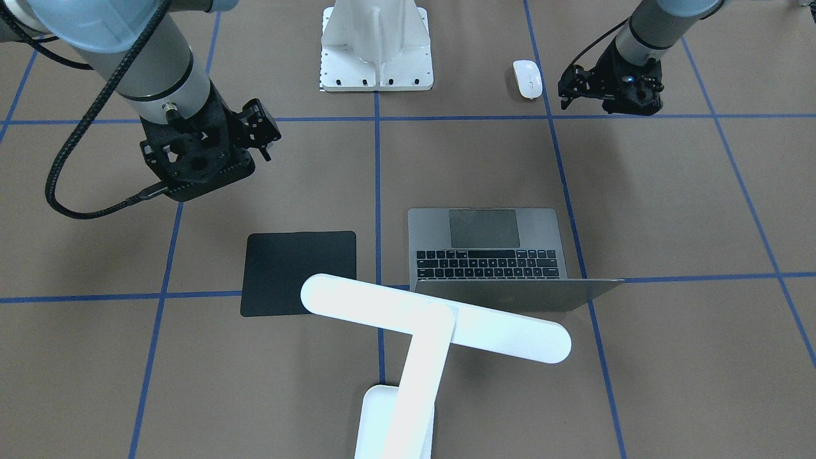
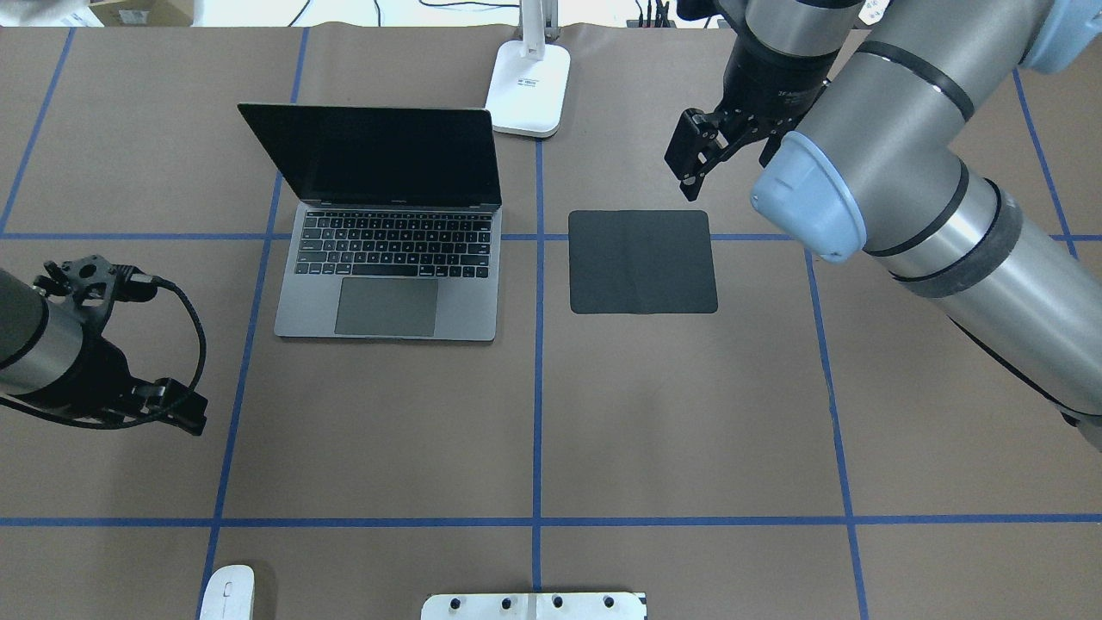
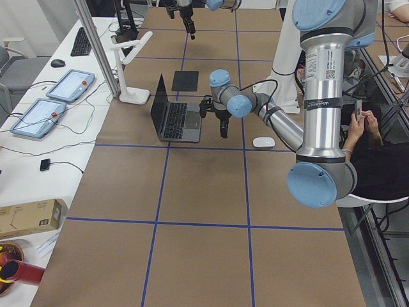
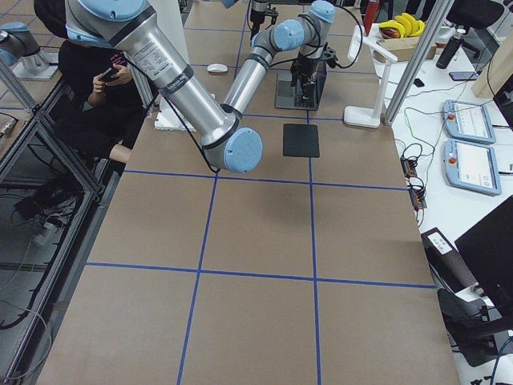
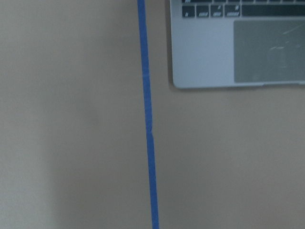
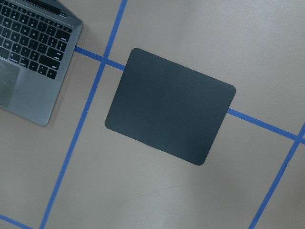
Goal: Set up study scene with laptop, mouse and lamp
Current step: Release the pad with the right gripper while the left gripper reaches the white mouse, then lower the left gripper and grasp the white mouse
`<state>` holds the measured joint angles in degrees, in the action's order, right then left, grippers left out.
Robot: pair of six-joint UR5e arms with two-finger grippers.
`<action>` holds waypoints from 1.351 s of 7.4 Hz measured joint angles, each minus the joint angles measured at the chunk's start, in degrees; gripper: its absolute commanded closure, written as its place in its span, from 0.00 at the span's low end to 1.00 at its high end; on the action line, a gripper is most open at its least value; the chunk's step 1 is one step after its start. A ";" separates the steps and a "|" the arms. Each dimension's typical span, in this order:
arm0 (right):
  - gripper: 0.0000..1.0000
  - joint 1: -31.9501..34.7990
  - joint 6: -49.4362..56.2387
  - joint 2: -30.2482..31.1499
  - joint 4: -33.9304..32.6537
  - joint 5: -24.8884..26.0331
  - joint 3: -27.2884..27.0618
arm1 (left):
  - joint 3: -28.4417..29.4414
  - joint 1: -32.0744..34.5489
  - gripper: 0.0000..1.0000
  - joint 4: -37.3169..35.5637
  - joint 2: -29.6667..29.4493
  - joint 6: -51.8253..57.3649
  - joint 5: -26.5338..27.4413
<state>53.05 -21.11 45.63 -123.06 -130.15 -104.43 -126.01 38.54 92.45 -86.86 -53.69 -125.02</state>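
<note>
Brown table [image 2: 689, 413]: laptop [image 2: 387, 258] and lamp [image 1: 433, 319] are standing ready, mouse [image 1: 528, 78] is waiting far from the mat [image 2: 641, 261]; left gripper [image 1: 574, 88] and right gripper [image 2: 693, 176] are hanging empty, both open

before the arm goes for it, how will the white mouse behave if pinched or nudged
The mouse looks glossy and rounded, so a pinch on its curved sides may slip. It sits low and flat on the table, so a nudge would probably slide it, not roll or tip it. It is small, so likely light.
</note>
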 measured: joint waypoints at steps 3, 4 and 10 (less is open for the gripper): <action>0.00 0.12 0.95 3.30 0.79 0.52 -1.31 | 0.07 -7.28 0.01 3.74 2.61 -7.93 0.13; 0.00 0.10 1.28 3.96 0.83 0.62 -1.49 | 0.18 -9.66 0.01 6.52 4.68 -10.61 0.40; 0.00 0.29 1.51 6.94 0.80 0.88 -4.60 | 3.99 -23.46 0.01 12.21 4.04 -21.19 4.65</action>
<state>53.34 -19.60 52.57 -122.26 -129.28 -109.03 -122.03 15.09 104.65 -82.82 -74.88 -120.37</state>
